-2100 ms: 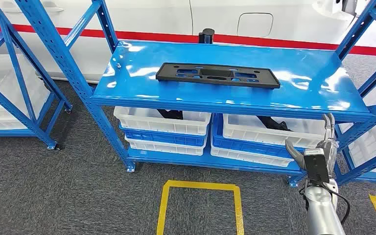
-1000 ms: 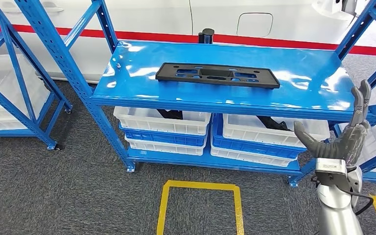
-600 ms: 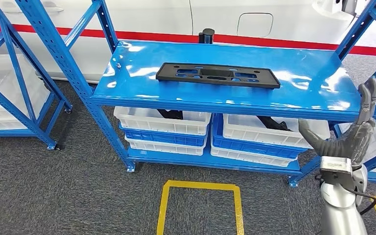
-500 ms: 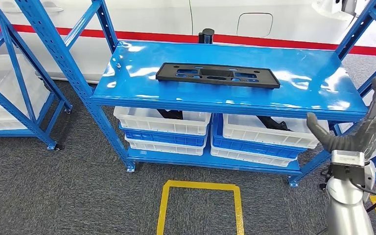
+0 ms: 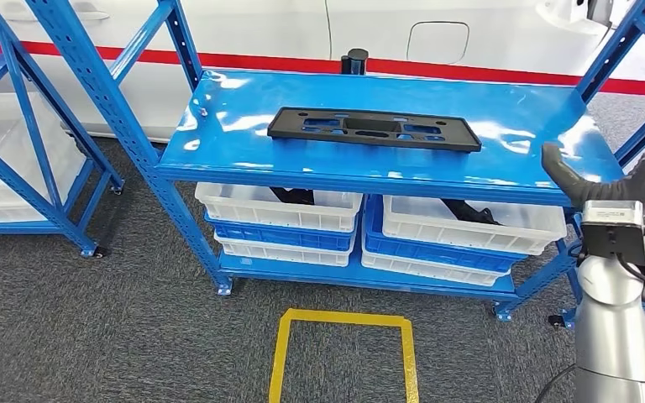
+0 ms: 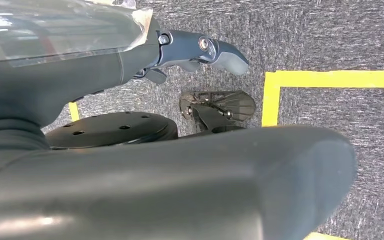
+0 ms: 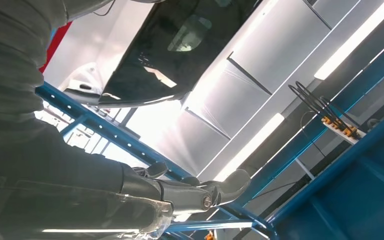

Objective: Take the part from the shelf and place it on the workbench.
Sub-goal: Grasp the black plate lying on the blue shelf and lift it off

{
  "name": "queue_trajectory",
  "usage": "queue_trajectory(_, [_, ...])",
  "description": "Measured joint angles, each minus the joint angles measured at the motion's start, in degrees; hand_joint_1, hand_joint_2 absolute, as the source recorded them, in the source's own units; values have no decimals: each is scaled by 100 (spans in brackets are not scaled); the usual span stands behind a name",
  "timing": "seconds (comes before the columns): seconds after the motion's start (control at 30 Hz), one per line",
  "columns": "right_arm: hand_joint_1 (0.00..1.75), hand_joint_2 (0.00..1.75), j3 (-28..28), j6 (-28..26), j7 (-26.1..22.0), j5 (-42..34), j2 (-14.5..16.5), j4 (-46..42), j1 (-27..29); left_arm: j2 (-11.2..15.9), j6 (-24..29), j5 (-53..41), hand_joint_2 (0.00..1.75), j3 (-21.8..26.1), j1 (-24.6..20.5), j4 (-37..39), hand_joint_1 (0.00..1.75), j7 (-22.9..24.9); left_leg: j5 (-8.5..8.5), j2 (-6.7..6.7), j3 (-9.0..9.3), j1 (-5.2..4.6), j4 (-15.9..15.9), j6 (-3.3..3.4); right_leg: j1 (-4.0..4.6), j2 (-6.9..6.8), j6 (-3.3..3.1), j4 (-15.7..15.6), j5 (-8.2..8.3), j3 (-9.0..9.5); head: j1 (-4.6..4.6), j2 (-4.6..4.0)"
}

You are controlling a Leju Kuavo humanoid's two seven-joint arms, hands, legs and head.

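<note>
The part (image 5: 374,128) is a long flat black plate with cut-outs, lying across the middle of the blue shelf top (image 5: 521,143). My right hand (image 5: 636,183) is raised at the shelf's right end, level with the shelf top and well to the right of the part, fingers spread and holding nothing. In the right wrist view the right hand (image 7: 190,192) points up toward ceiling lights and blue rack beams. My left hand (image 6: 200,47) hangs low over grey carpet, fingers extended and holding nothing.
White and blue bins (image 5: 277,211) sit on the lower level, some holding black parts. Blue rack uprights (image 5: 613,50) stand close by my right hand. Another blue rack (image 5: 25,126) is on the left. A yellow floor square (image 5: 344,317) lies before the shelf.
My right hand has risen from below the shelf edge to shelf-top height, drifting right, with its fingers still spread. The part has not moved.
</note>
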Motion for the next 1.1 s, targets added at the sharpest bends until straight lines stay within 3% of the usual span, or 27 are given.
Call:
queue_trajectory(0.13, [0, 175, 5, 57, 26, -5, -51, 161, -169, 2, 20, 27, 0, 4, 9, 10, 0, 1, -9, -2, -16, -15, 29, 19, -25, -2, 21, -11, 12, -2, -2, 0])
queue_trajectory(0.2, [0, 175, 20, 76, 27, -6, -63, 245, -248, 4, 33, 48, 0, 5, 11, 19, 0, 1, -14, -3, -38, -30, 46, 58, -48, -4, 51, -32, 29, -10, -3, 0])
queue_trajectory(0.3, [0, 175, 64, 107, 16, -10, -103, 392, -431, -6, 59, 84, 0, 14, 11, 22, 0, -9, 83, 8, 57, 23, -145, 144, -14, -20, 64, 52, -17, -73, 3, 0])
queue_trajectory(0.33, [0, 175, 89, 114, 8, -8, -116, 466, -505, -11, 71, 97, 0, 20, 12, 22, 0, -14, 119, 16, 97, 48, -214, 166, -4, -28, 52, 266, -99, -188, 10, 0])
queue_trajectory(0.4, [0, 175, 153, 117, -11, -2, -124, 632, -611, -22, 91, 120, 0, 28, 18, 22, 0, -19, 134, 27, 111, 65, -247, 174, -17, -34, 32, 1013, -341, -606, 20, 0])
queue_trajectory(0.47, [0, 175, 212, 117, -24, 11, -122, 763, -639, -33, 96, 129, 0, 31, 29, 22, 0, -19, 112, 22, 120, 80, -242, 148, -54, -37, 85, 1568, -436, -965, 20, 0])
queue_trajectory(0.5, [0, 175, 234, 116, -28, 18, -120, 812, -648, -36, 96, 132, 0, 31, 34, 22, 0, -19, 86, 10, 134, 99, -231, 120, -79, -39, 154, 1523, -341, -992, 21, 0])
queue_trajectory(0.57, [0, 175, 279, 114, -36, 28, -118, 892, -693, -39, 101, 137, 0, 32, 40, 22, 0, -21, -7, -17, 171, 150, -167, 32, -150, -48, 336, 820, 44, -734, 25, 0])
queue_trajectory(0.6, [0, 175, 305, 108, -42, 32, -113, 942, -727, -33, 106, 141, 0, 33, 40, 25, 0, -25, -72, -28, 169, 162, -115, -27, -165, -36, 396, 455, 184, -562, 36, 0])
queue_trajectory(0.63, [0, 175, 329, 97, -49, 36, -108, 987, -752, -28, 110, 144, 0, 34, 40, 27, 0, -30, -129, -36, 156, 167, -63, -77, -174, -19, 391, 220, 248, -446, 40, 0])
queue_trajectory(0.67, [0, 175, 354, 82, -56, 39, -99, 1035, -765, -24, 113, 147, 0, 35, 42, 30, 0, -36, -173, -42, 144, 166, -26, -117, -168, -1, 346, 130, 237, -396, 36, 0])
queue_trajectory(0.77, [0, 175, 417, 22, -74, 51, -74, 1127, -775, -22, 115, 147, 0, 35, 52, 32, 0, -50, -241, -39, 151, 188, 7, -170, -144, 22, 150, 188, 129, -372, 8, 0])
queue_trajectory(0.83, [0, 175, 444, -4, -84, 56, -69, 1158, -798, -20, 115, 146, 0, 35, 43, 31, 0, -54, -365, 55, -1, 204, 333, -201, -145, 7, 53, 196, 63, -293, -10, 0])
queue_trajectory(0.87, [0, 175, 453, -11, -86, 57, -67, 1169, -808, -20, 115, 145, 0, 35, 39, 31, 0, -55, -454, 108, -157, 205, 616, -213, -134, -4, 16, 193, 37, -258, -17, 0])
queue_trajectory(0.97, [0, 175, 476, -18, -87, 58, -56, 1212, -819, -20, 115, 145, 0, 36, 48, 32, 0, -55, -733, 161, -964, 204, 1753, -205, -78, -28, -86, 192, -45, -185, -29, 0])
queue_trajectory(1.0, [0, 175, 481, -19, -87, 58, -50, 1227, -818, -20, 115, 145, 0, 36, 57, 32, 0, -54, -726, 163, -1186, 200, 1986, -187, -58, -31, -108, 192, -73, -159, -31, 0])
queue_trajectory(1.03, [0, 175, 484, -19, -87, 58, -45, 1241, -817, -20, 115, 145, 0, 35, 66, 33, 0, -54, -581, 163, -1285, 187, 1970, -153, -40, -31, -118, 192, -104, -123, -31, 0])
queue_trajectory(1.1, [0, 175, 487, -22, -87, 58, -39, 1264, -817, -18, 114, 141, 0, 34, 72, 33, 0, -54, -81, 162, -1204, 132, 1436, -47, -16, -30, -122, 186, -172, -29, -29, 0])
